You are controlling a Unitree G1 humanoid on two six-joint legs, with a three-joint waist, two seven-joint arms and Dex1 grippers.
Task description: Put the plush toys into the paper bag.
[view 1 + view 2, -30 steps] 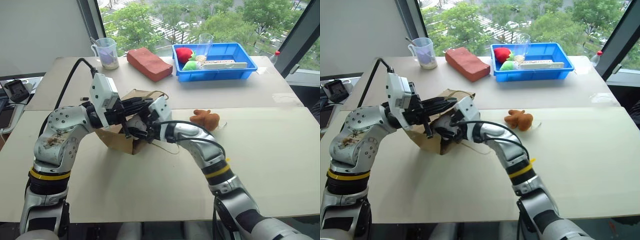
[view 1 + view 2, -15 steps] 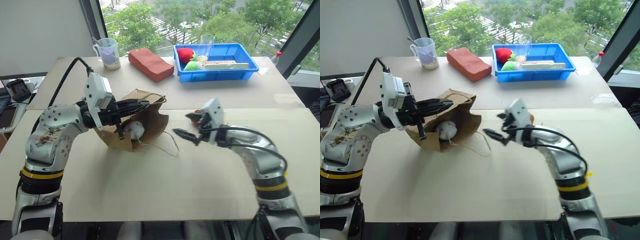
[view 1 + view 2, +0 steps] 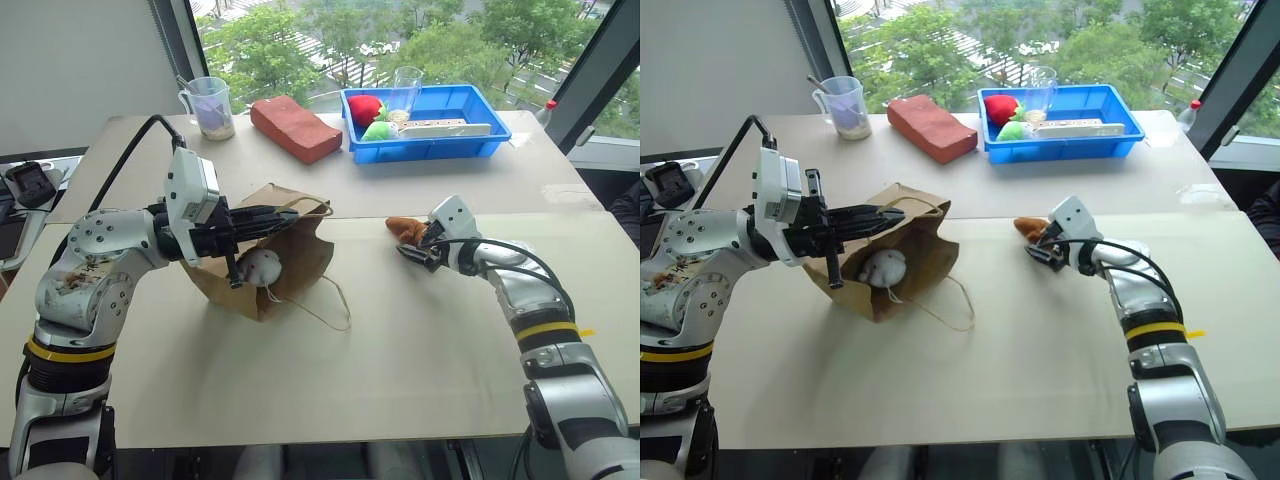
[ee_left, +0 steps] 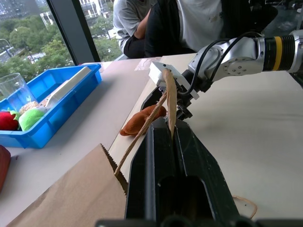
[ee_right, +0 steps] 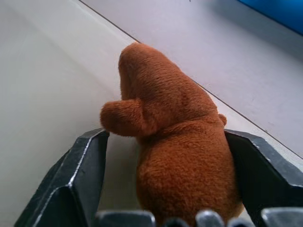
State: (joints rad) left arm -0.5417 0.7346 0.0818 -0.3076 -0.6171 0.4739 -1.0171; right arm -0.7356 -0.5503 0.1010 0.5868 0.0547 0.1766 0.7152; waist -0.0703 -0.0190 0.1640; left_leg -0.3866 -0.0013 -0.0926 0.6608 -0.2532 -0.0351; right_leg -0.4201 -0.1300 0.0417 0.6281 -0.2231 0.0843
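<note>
Table point(image 3: 420, 340): brown toy point(image 3: 405, 229) between right gripper point(image 3: 414, 246) fingers; bag point(image 3: 300, 258), brick point(image 3: 297, 128), tray point(image 3: 470, 140), cup point(image 3: 211, 107) beyond.

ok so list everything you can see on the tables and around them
paper bag: one, tan-brown, on its side on the near table, mouth held up by a cord handle
white plush toy: one, inside the bag's mouth
brown plush toy: one, reddish-brown, lying on the near table, right of the bag
brick-shaped block: one, reddish-brown, far table
blue tray: one, far table, holding red and green soft shapes, a clear cup and a pale flat piece
measuring cup: one, clear, far table's left side
people: at least two, seated beyond the table in the left wrist view
left tool: black, shut on the bag's handle
right tool: black, fingers either side of the brown plush toy, not clamped
</note>
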